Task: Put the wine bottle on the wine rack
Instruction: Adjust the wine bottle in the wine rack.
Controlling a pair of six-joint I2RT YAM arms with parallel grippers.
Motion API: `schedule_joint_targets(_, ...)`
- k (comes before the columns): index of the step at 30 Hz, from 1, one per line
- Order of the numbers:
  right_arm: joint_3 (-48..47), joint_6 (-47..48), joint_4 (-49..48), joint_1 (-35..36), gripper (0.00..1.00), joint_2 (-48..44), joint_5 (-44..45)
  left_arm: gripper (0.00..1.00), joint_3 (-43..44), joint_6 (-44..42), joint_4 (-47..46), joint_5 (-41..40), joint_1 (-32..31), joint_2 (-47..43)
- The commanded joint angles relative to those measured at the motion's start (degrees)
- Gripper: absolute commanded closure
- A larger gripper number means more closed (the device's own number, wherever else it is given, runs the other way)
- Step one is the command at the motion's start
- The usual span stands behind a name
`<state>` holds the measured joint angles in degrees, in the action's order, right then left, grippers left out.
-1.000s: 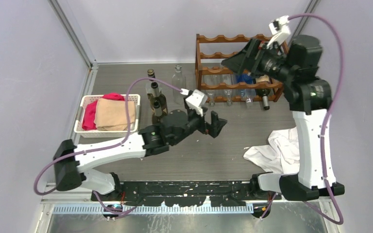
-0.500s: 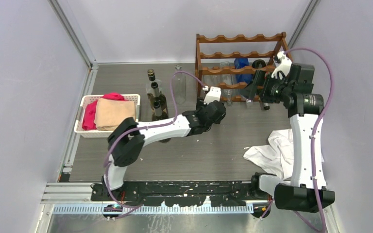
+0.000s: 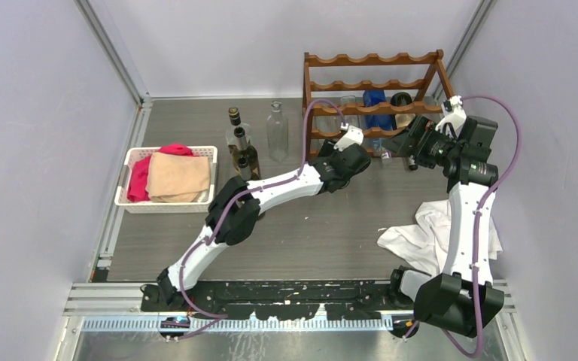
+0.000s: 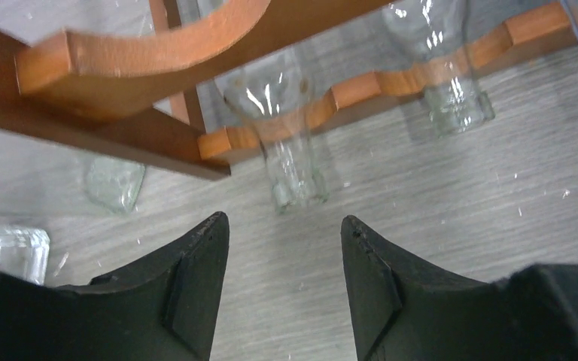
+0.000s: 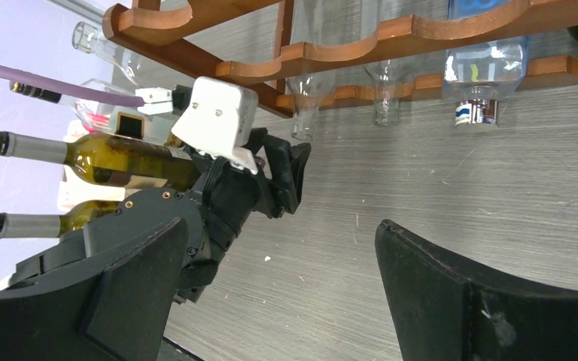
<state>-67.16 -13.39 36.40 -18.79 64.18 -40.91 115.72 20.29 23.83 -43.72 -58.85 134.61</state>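
several dark wine bottles (image 3: 244, 159) stand upright on the table (image 3: 308, 233), well left of the wine rack (image 3: 369, 59), with a tall clear bottle (image 3: 275, 134) between them and it. the left gripper (image 4: 286, 226) sits low at the rack's front, fingers apart with nothing between them, pointing at the neck of a lying clear bottle (image 4: 292, 169) in the bottom tier. the right gripper (image 5: 282, 226) hovers near the rack's right end, fingers spread wide and empty
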Motion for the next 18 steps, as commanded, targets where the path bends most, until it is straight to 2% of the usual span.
schedule_joint_targets(1,0.1,-1.2,-6.0,-0.6,0.00,0.0,-3.4,0.43,8.3,-6.6,5.2,-3.6,0.1,3.9)
schedule_joint_targets(7,0.7,-1.1,-6.8,-1.0,0.00,-0.3,-3.9,0.43,15.7,-10.0,9.2,-4.8,0.1,9.2)
schedule_joint_targets(13,0.8,-1.0,-6.8,-1.1,0.00,0.3,-4.4,0.44,20.5,-13.1,9.5,-6.8,-0.1,13.1)
schedule_joint_targets(18,1.1,-0.8,-6.7,-1.2,0.00,0.2,-4.5,0.52,22.2,-14.2,9.1,-6.9,0.1,14.9)
